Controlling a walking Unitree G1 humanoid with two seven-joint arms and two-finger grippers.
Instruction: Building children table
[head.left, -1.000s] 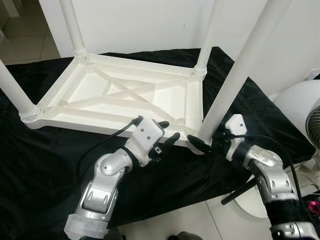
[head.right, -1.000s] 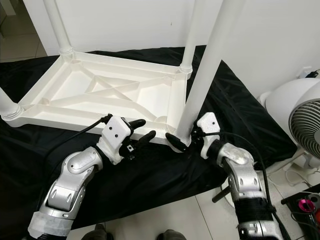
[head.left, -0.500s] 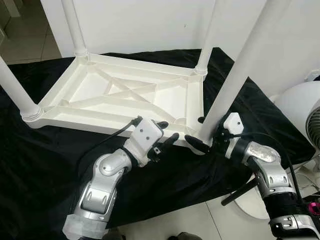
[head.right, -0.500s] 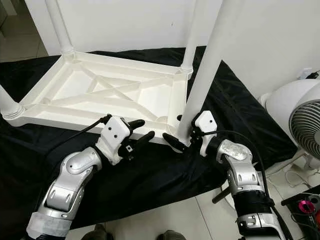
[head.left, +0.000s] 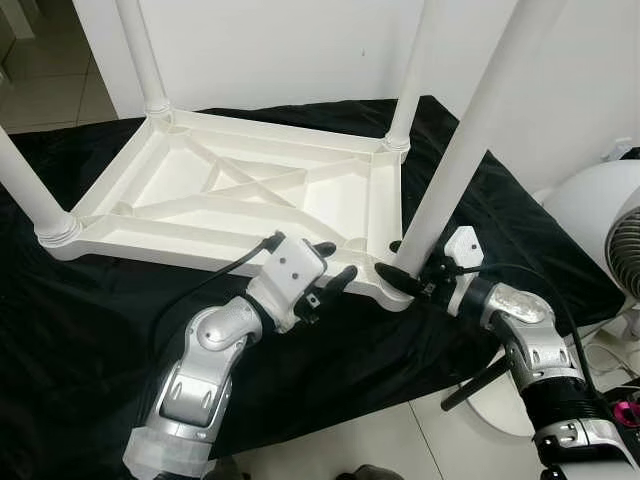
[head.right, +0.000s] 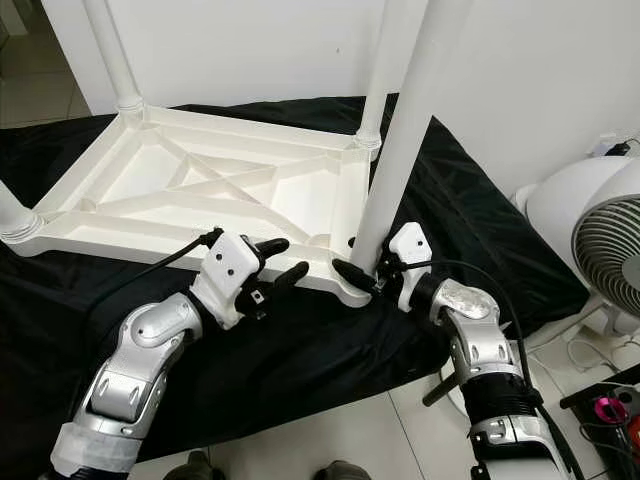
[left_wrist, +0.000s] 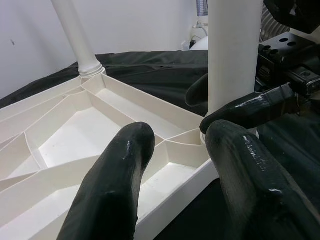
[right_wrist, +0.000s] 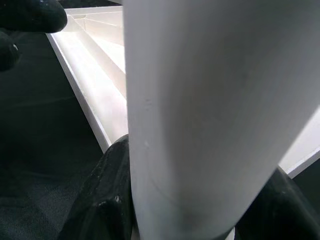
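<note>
A white plastic children's table (head.left: 250, 190) lies upside down on a black cloth (head.left: 100, 330), with white legs standing up at its corners. My right gripper (head.left: 395, 258) is shut on the base of the near right leg (head.left: 460, 150), right at the corner socket. In the right wrist view that leg (right_wrist: 215, 110) sits tight between the black fingers (right_wrist: 105, 200). My left gripper (head.left: 338, 260) is open at the table's front edge, just left of that corner, with nothing between its fingers (left_wrist: 120, 165).
The other legs stand at the far left (head.left: 140, 50), near left (head.left: 30, 190) and far right (head.left: 410, 70) corners. A white fan (head.right: 600, 240) is close on the right. A white wall runs behind, with tiled floor at the cloth's front edge.
My right gripper has drawn in a little tighter round the base of the near right leg, which now stands slightly more upright. The left arm has stayed put.
</note>
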